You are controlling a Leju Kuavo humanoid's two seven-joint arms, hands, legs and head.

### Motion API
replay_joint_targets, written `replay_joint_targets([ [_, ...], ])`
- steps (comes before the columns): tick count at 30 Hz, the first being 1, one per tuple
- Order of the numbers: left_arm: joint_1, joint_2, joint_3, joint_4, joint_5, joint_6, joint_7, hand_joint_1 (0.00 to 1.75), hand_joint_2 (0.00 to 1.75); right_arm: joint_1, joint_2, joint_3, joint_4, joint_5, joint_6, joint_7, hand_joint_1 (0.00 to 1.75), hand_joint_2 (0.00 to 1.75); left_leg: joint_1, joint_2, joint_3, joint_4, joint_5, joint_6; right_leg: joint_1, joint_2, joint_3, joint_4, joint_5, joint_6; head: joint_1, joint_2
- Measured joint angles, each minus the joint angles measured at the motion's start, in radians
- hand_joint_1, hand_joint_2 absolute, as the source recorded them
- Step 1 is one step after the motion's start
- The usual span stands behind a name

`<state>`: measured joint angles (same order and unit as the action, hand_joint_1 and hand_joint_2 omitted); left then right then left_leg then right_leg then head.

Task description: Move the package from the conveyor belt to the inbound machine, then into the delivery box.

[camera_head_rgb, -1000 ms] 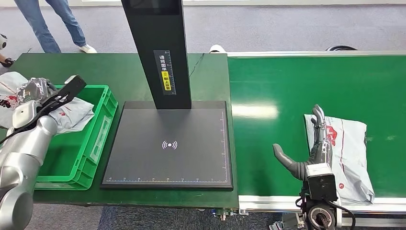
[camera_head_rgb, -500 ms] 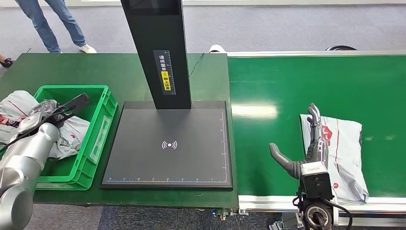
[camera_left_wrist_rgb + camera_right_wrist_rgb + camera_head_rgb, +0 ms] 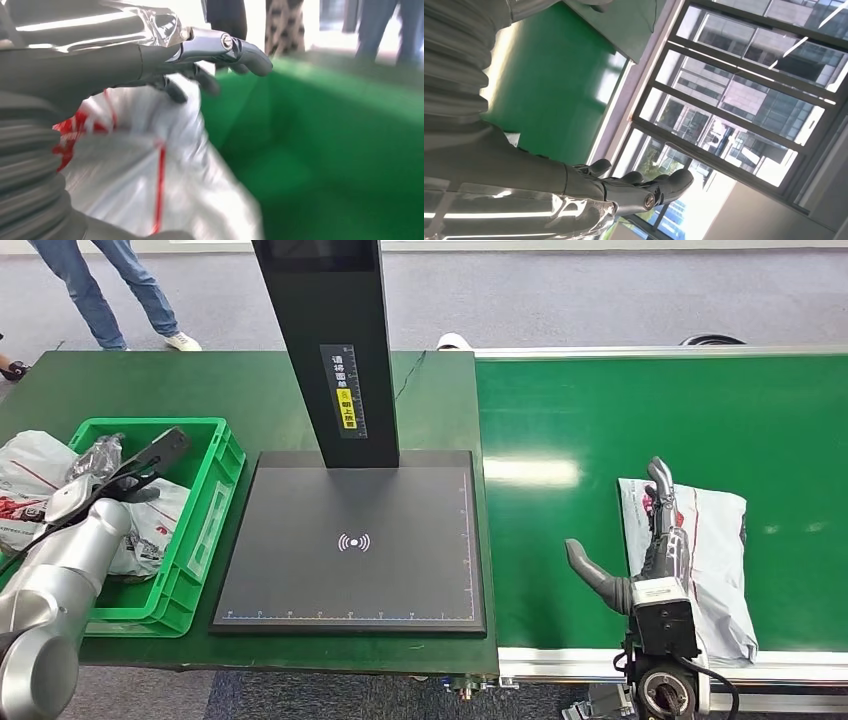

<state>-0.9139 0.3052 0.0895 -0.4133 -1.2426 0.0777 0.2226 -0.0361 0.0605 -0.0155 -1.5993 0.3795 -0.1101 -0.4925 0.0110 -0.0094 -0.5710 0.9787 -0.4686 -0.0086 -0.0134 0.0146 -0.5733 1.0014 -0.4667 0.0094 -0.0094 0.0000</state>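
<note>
Head view, package: a grey-white package (image 3: 700, 560) with red print lies flat on the green conveyor belt (image 3: 600, 420), near its front edge.
Head view, right hand: the right hand (image 3: 645, 545) stands edge-on at the package's left side, fingers (image 3: 660, 495) straight and reaching along the bag, thumb spread out toward the machine; it holds nothing.
Head view, inbound machine: the black plate (image 3: 350, 540) with its upright column (image 3: 335, 340) sits on the dark green surface (image 3: 200, 380), between the belt and the box.
Head view, delivery box: a green delivery box (image 3: 205, 510) stands left of the plate, with grey-white bags (image 3: 150, 520) inside and spilling over its far-left side.
Head view, left hand: the left hand (image 3: 135, 465) hovers over the box, fingers extended and apart, gripping nothing.
Head view, person: legs in jeans (image 3: 100, 290) stand beyond the surface.
Left wrist view: blurred; the hand's fingers (image 3: 235, 50) stretch out above a white bag with red lines (image 3: 150, 170) in the green box (image 3: 340, 150).
Right wrist view: fingers (image 3: 649, 187) extended together, bare; green belt (image 3: 554, 95) and windows (image 3: 749, 85) behind.
</note>
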Motion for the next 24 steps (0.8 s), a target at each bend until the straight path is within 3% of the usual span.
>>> replay_joint_targets([
  [7,0.040,-0.011,0.041,-0.136,0.077,0.258,-0.124,0.00,1.75,0.009,0.006,-0.013,-0.020,0.005,0.004,0.002,0.00,1.75,0.000,0.000,0.000,0.000,0.000,0.000,0.000,0.000,0.000,0.000,0.000,0.000,0.000,0.000],
  [14,0.222,-0.024,0.071,-0.507,0.276,0.403,-0.289,0.00,1.75,0.022,0.007,-0.020,-0.029,0.006,-0.001,0.005,0.00,1.75,0.000,0.002,0.000,0.000,0.000,0.000,0.000,0.001,-0.001,0.000,0.000,0.000,0.000,0.000],
  [20,0.408,-0.081,0.057,-0.852,0.501,0.454,-0.534,0.00,1.75,0.024,0.007,-0.023,-0.029,0.003,-0.008,-0.011,0.00,1.75,0.000,0.001,0.000,0.000,-0.001,0.000,-0.001,0.001,0.000,0.000,-0.001,0.000,0.000,0.000],
  [24,0.492,-0.125,0.015,-0.983,0.631,0.422,-0.644,0.00,1.75,0.022,0.007,-0.022,-0.026,-0.002,-0.008,-0.019,0.00,1.75,-0.001,0.000,0.000,0.000,-0.001,0.000,-0.001,0.000,0.000,-0.001,-0.001,0.000,0.000,0.000],
])
